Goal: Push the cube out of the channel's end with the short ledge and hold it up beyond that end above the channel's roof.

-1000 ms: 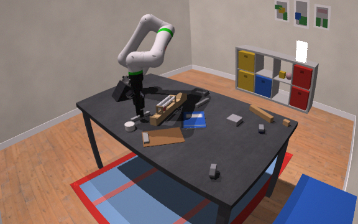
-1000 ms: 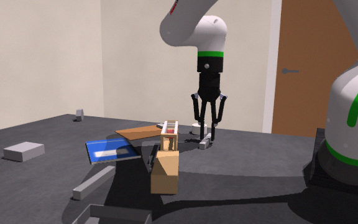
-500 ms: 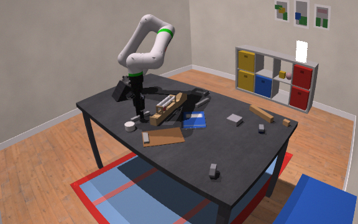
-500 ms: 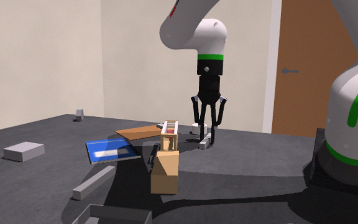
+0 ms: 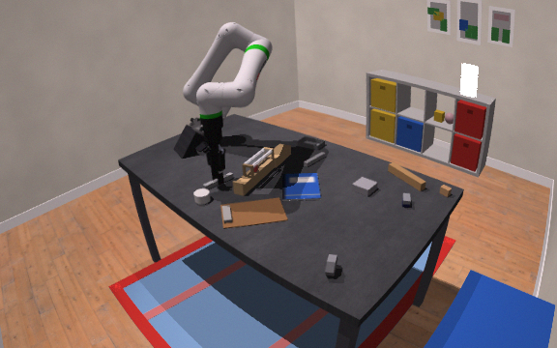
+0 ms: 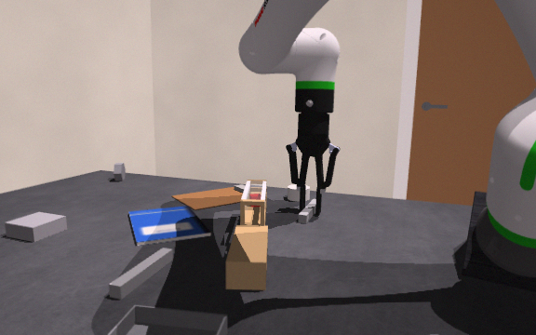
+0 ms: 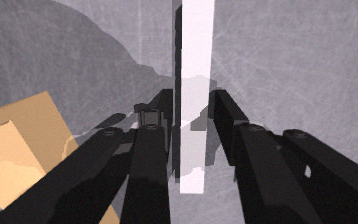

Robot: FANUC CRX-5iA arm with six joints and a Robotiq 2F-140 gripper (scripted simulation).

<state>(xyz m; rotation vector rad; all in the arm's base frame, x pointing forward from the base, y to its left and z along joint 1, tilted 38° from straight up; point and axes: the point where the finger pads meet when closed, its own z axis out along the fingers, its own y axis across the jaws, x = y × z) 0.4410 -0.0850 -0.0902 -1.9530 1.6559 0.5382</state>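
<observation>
Straddling a grey bar, the tool points straight down at the desk, its fingers partly open, one on each side of the bar. They stand near the bar's flanks but I cannot tell whether they touch it; the bar lies flat on the desk, not lifted. Just beside the tool stands a white cylinder, and next to the bar's other side lies the wooden channel, a long trough with a slatted roof. The red cube sits inside the channel, showing between the slats of the roof. A blue book and a brown board lie near the channel, with grey blocks scattered farther off.
</observation>
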